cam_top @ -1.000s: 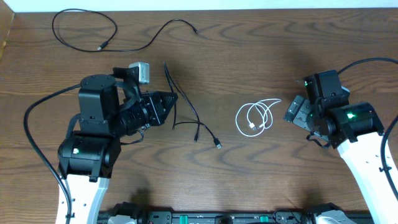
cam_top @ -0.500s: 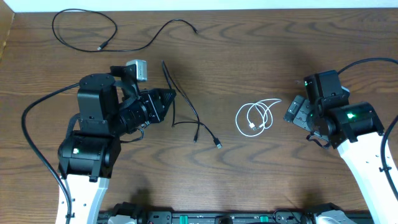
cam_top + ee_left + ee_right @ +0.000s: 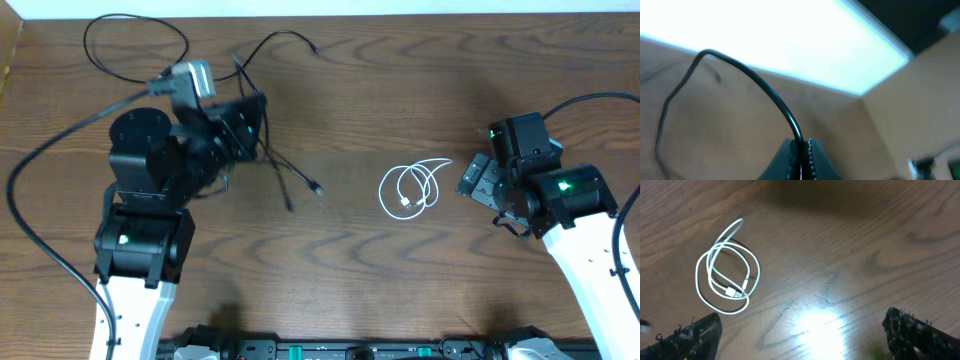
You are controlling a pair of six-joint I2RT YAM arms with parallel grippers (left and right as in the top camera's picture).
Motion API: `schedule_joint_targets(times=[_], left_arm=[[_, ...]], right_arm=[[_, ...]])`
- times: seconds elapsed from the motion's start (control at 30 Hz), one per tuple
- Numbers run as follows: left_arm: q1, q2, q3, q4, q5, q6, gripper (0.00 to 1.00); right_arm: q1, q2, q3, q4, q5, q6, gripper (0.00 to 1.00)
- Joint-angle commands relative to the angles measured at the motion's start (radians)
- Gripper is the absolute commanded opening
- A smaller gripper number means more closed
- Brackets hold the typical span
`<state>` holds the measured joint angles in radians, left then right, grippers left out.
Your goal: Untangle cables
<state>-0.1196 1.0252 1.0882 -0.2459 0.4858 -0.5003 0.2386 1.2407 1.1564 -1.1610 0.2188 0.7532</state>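
My left gripper (image 3: pixel 252 122) is shut on a black cable (image 3: pixel 283 170) and holds it raised, so its ends hang and trail to the table right of the arm. The left wrist view shows the fingers (image 3: pixel 801 159) clamped on this black cable (image 3: pixel 760 85). A second black cable (image 3: pixel 135 55) lies spread out at the far left of the table. The white cable (image 3: pixel 412 188) lies coiled right of centre. My right gripper (image 3: pixel 480 182) is open and empty just right of it. In the right wrist view (image 3: pixel 805 337) the white cable (image 3: pixel 727 275) lies ahead to the left.
The thick black arm cords run off the left side (image 3: pixel 40 250) and the right side (image 3: pixel 625 215). The table's far edge (image 3: pixel 400 12) is at the top. A rail with fittings (image 3: pixel 340 348) runs along the front edge.
My left arm has swung up and toward the far left, carrying the black cable with it. The cable's loose ends have dragged leftward. The right arm and the white cable have not moved.
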Motion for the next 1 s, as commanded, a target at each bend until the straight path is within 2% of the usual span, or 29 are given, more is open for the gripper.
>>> schedule_joint_targets(times=[0.0,0.2,0.3,0.63,0.97], left_arm=[[0.006,0.045,0.022,0.174,-0.078,-0.133,0.08],[0.007,0.183,0.022,0.526,-0.075,-0.409,0.07],[0.007,0.264,0.022,0.616,-0.075,-0.448,0.07],[0.033,0.467,0.022,0.539,-0.003,-0.413,0.08],[0.284,0.49,0.022,0.327,-0.008,-0.361,0.07]], right_arm=[[-0.004,-0.01,0.005,-0.001,0.022,-0.007,0.99],[-0.004,-0.01,0.005,-0.001,0.022,-0.007,0.99],[-0.004,-0.01,0.005,-0.001,0.022,-0.007,0.99],[-0.004,-0.01,0.005,-0.001,0.022,-0.007,0.99],[-0.004,-0.01,0.005,-0.001,0.022,-0.007,0.99]])
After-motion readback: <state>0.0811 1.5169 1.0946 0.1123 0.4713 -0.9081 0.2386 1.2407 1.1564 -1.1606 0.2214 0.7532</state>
